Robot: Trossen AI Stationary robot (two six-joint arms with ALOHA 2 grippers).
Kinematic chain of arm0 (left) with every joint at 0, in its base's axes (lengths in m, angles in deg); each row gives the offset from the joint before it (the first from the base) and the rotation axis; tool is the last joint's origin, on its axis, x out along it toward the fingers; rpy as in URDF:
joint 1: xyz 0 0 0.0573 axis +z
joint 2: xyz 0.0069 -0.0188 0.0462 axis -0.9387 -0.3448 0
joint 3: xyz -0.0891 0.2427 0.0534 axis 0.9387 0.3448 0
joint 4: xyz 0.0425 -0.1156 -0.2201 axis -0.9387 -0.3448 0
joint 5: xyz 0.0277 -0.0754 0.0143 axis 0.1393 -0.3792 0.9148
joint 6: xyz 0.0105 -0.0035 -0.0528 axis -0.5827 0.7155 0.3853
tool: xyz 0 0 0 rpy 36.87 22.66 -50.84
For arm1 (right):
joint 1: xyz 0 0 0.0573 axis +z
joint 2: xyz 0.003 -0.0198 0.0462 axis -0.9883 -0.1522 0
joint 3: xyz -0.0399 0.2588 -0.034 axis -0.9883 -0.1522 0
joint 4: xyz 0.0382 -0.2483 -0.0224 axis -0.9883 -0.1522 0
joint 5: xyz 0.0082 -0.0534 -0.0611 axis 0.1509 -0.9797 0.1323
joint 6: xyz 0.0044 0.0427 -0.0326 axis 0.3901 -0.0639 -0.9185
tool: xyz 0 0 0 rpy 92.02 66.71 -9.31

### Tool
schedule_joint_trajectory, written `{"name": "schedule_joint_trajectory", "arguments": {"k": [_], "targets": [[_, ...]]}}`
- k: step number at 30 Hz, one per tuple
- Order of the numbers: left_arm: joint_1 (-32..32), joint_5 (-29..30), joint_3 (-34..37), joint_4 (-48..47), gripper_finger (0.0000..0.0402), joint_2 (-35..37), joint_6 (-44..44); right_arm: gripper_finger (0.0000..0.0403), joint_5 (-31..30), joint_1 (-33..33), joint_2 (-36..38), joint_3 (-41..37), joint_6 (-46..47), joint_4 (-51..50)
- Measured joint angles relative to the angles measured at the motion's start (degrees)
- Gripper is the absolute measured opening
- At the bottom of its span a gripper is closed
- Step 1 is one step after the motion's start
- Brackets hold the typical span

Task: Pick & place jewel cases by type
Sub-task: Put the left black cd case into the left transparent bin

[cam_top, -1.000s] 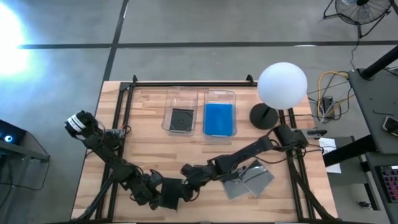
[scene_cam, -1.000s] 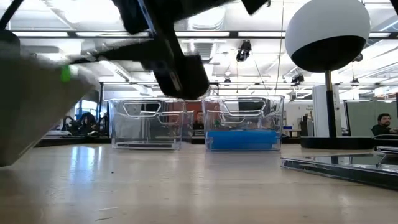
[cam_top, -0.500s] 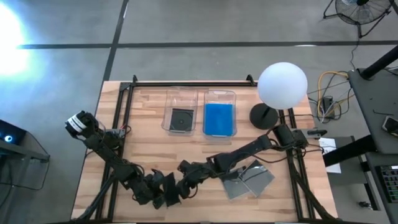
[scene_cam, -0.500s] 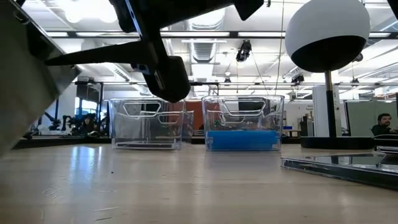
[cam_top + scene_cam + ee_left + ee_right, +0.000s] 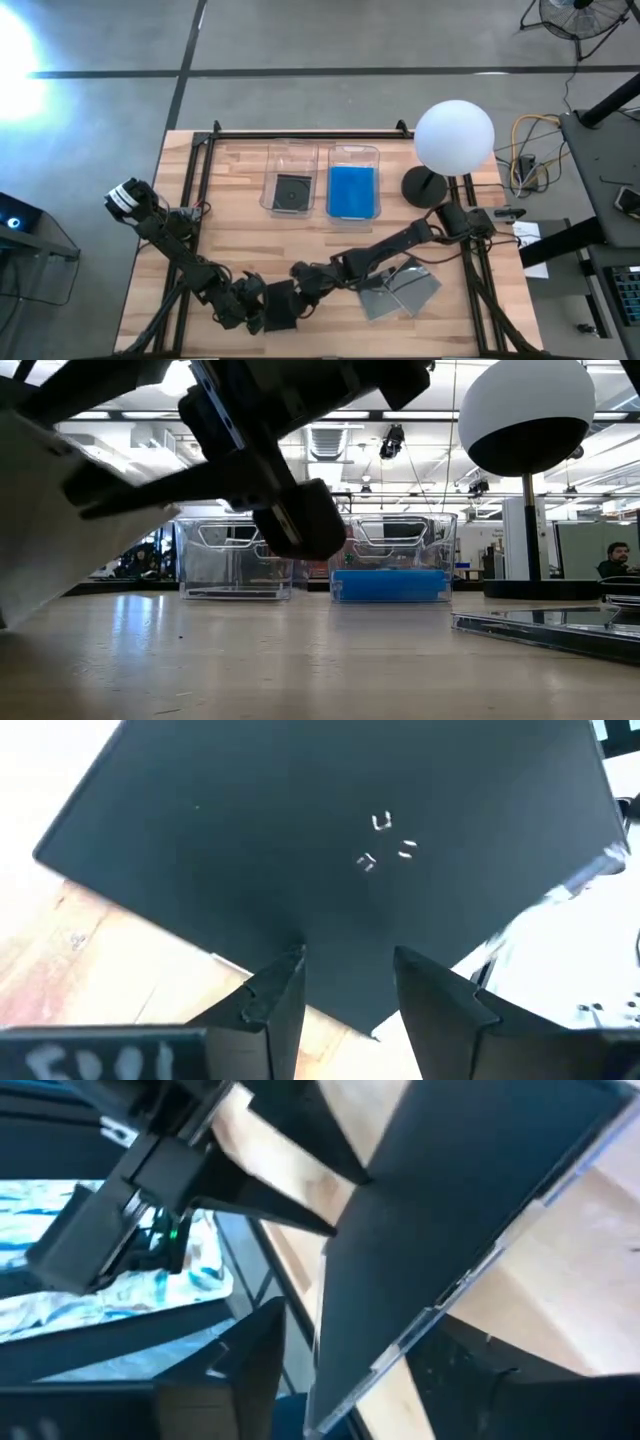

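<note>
My left gripper (image 5: pixel 262 310): low at the near edge of the table (image 5: pixel 240 235), fingers (image 5: pixel 275 995) set a narrow gap apart with the edge of the dark case (image 5: pixel 300 850) running into that gap; it looks pinched between them, though the contact itself is hidden from me.
My right gripper (image 5: pixel 300 295): just beside the left one, on the far side of the same case, its fingers (image 5: pixel 250 1370) spread either side of the case edge (image 5: pixel 440 1230); whether they press on it I cannot tell.
Dark case: held tilted off the wood between my two grippers (image 5: pixel 281 305), one corner pointing down toward the table.
Loose cases (image 5: pixel 400 288): grey ones lying flat and overlapping on the table, near my right forearm, well apart from both grippers; seen edge-on in the low view (image 5: pixel 545 630).
Left bin (image 5: pixel 291 178): clear, far across the table from my grippers, with one dark case (image 5: pixel 293 192) flat on its bottom.
Right bin (image 5: pixel 353 181): clear, touching or just beside the left bin, holding blue cases (image 5: pixel 352 191) that fill its floor; the blue layer shows through the wall (image 5: pixel 390 584).
Lamp (image 5: pixel 453 138): white globe on a black base, beyond my right arm, near the right bin.
Person (image 5: pixel 617 560): in the room behind the table, partly in view.
</note>
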Motion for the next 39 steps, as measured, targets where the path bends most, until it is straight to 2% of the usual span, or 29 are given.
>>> {"name": "schedule_joint_trajectory", "arguments": {"k": [9,12,17,20,22,24,30,33,36,39], "targets": [[-0.27,0.11,-0.26,-0.21,0.0135,0.41,-0.72,0.0048,1.61,-0.24,-0.29,0.00,-1.34,0.28],[-0.57,1.51,-1.46,-0.26,0.0135,1.66,-2.72,0.0017,2.05,-0.37,-0.18,-0.02,-2.13,-0.84],[-0.50,6.49,-3.58,-4.93,0.0135,6.82,-8.75,0.0013,1.79,-0.85,1.02,-0.02,-3.21,-7.89],[-0.55,7.14,-4.00,-11.39,0.0135,11.36,-8.26,0.0013,0.65,-0.87,2.55,-0.02,-4.34,-10.49],[-0.63,9.55,-4.00,-14.62,0.0135,15.35,-7.31,0.0013,-1.63,-1.01,4.09,-0.04,-4.37,-11.49],[-0.90,13.56,-4.00,-16.00,0.0135,19.78,-7.53,0.0013,-4.56,-1.51,6.13,-0.10,-4.43,-13.32],[-2.08,31.61,-4.02,-16.72,0.0135,33.66,-14.17,0.0013,-17.65,-5.44,14.48,-0.13,-8.02,-20.46],[-2.29,36.74,-4.02,-16.93,0.0135,38.78,-19.34,0.0013,-22.05,-8.81,18.69,-0.13,-10.64,-24.62],[-2.13,39.51,-3.98,-18.35,0.0135,42.36,-23.18,0.0013,-21.44,-14.31,21.17,-0.13,-14.08,-26.59],[-1.38,41.52,-3.96,-20.87,0.0135,44.97,-26.06,0.0013,-15.89,-21.54,21.49,-0.11,-16.13,-26.50]]}}
